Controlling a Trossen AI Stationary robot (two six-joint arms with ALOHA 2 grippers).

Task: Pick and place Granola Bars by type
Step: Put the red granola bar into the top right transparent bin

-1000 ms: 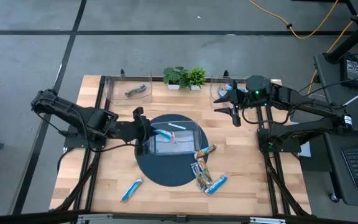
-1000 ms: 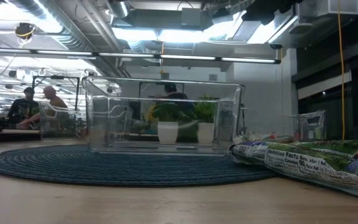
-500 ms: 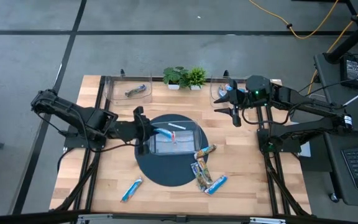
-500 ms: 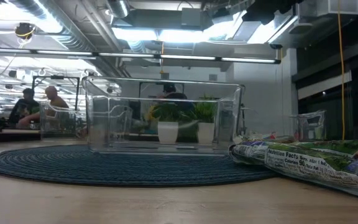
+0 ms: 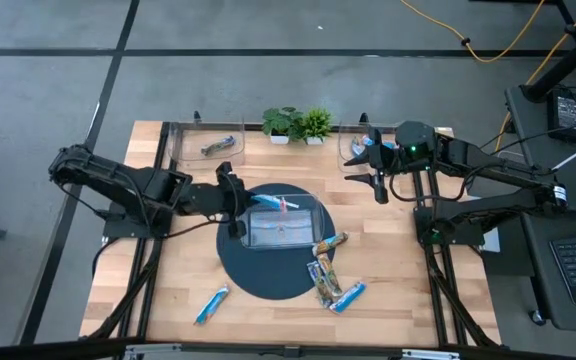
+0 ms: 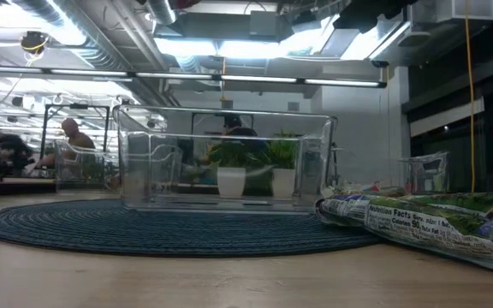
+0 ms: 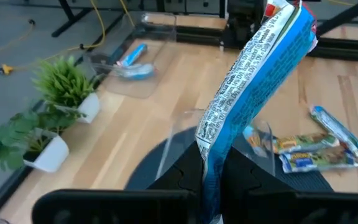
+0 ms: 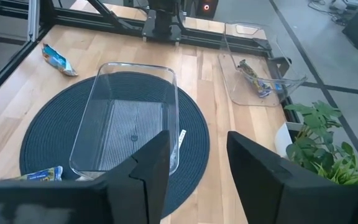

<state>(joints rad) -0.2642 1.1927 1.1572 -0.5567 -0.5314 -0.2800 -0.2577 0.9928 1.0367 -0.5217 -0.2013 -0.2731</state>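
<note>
- Across the middle of the high view, the left gripper (image 5: 236,196) is reaching over the left edge of the round mat (image 5: 268,280), clamping a blue bar (image 5: 273,203) that is sticking out above the centre bin (image 5: 282,228).
- At upper right of that view, the right gripper (image 5: 377,178) is hanging beside the right bin (image 5: 353,143), fingers partly spread and holding nothing.
- Lower right of the mat, several bars (image 5: 326,270) are lying in a loose cluster; a lone blue bar (image 5: 211,304) is lying on the table (image 5: 168,280) at lower left. The left bin (image 5: 206,141) at upper left is holding one bar, and two plants (image 5: 297,124) are sitting at the top edge.
- Low view: the centre bin (image 6: 225,158) is standing on the mat (image 6: 144,227) mid-frame, and a green-printed bar (image 6: 426,221) is lying at lower right. The right gripper is showing at the top edge, right of centre.
- Left wrist view: the dark fingers (image 7: 185,177) at the bottom are pinching the blue bar (image 7: 253,87), which is rising tilted to the upper right. Bars (image 7: 309,149) are lying at right; a bin with a blue bar (image 7: 132,59) is sitting at upper left.
- Right wrist view: the two fingers (image 8: 148,168) are standing apart at the bottom, with the centre bin (image 8: 126,121) on the mat beyond them and a bin with a bar (image 8: 253,78) at upper right.
</note>
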